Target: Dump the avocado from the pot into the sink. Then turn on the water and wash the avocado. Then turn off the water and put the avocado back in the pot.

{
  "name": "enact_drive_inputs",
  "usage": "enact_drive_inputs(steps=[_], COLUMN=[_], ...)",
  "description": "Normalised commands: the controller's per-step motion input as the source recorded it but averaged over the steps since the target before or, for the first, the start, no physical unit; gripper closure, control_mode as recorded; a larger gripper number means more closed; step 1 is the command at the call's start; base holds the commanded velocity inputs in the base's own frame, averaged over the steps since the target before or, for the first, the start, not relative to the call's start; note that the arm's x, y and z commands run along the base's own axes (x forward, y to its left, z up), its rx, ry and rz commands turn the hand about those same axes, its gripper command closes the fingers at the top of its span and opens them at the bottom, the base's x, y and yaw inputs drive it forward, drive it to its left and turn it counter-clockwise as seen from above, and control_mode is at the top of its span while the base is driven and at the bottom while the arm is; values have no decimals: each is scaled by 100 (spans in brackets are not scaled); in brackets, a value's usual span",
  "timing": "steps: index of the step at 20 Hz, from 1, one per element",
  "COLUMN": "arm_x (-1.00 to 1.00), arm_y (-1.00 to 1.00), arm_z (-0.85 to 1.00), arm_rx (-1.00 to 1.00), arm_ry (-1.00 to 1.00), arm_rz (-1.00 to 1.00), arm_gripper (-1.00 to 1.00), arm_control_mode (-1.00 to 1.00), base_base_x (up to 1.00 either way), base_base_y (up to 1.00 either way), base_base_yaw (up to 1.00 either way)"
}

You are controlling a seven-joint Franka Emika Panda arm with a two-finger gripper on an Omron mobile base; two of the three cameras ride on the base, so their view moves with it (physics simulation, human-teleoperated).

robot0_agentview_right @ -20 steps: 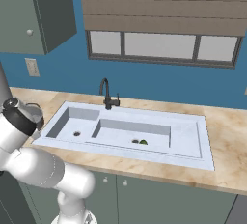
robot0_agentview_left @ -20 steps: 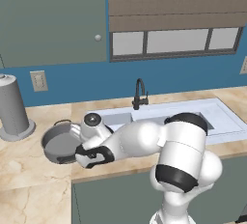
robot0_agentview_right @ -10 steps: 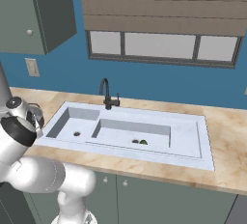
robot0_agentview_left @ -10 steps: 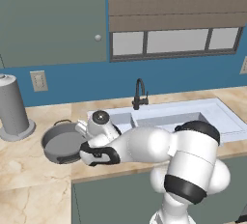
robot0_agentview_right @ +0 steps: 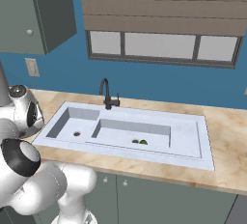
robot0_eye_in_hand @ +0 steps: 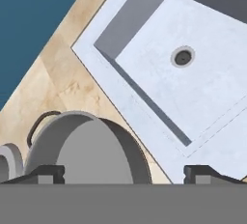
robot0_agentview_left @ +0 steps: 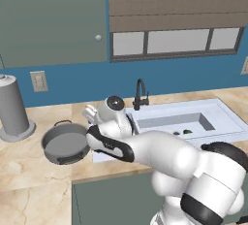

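- Pot (robot0_agentview_left: 65, 144) sits empty on the tabletop (robot0_agentview_left: 29, 166); avocado (robot0_agentview_right: 143, 142) lies in the sink (robot0_agentview_right: 188, 141).
- Tool (robot0_eye_in_hand: 124, 174) gapes wide, empty.
- Next, reach for the faucet (robot0_agentview_left: 140, 93) without clipping the pot.

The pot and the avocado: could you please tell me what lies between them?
In the left base view, the robot's white arm and the sink's near-left basin separate the pot from the avocado.

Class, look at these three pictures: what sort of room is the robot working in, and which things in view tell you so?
Most likely a kitchen, rendered rather than real. A double-basin sink with a black faucet is set into a stone-look counter, a metal pot sits beside it, and cabinets hang on the blue wall.
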Motion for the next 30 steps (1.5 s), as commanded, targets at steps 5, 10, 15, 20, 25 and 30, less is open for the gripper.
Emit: enact_drive_inputs(steps=[5,10,15,20,25,30], arm_x=[0,0,-1,0,-1,2], arm_y=[-64,-70,-82,-76,-76,-64], arm_z=[69,56,36,16,24,25], arm_rx=[4,9,12,12,16,17], arm_ry=[-5,-9,-24,-18,-12,0], arm_rz=[-7,-8,-13,-12,-2,0], arm_gripper=[-100,-100,-100,-100,-100,-100], arm_control_mode=[-100,-100,-100,-100,-100,-100], base_base_x=[0,0,0,0,0,0], base_base_y=[0,0,0,0,0,0], base_base_yaw=[0,0,0,0,0,0])
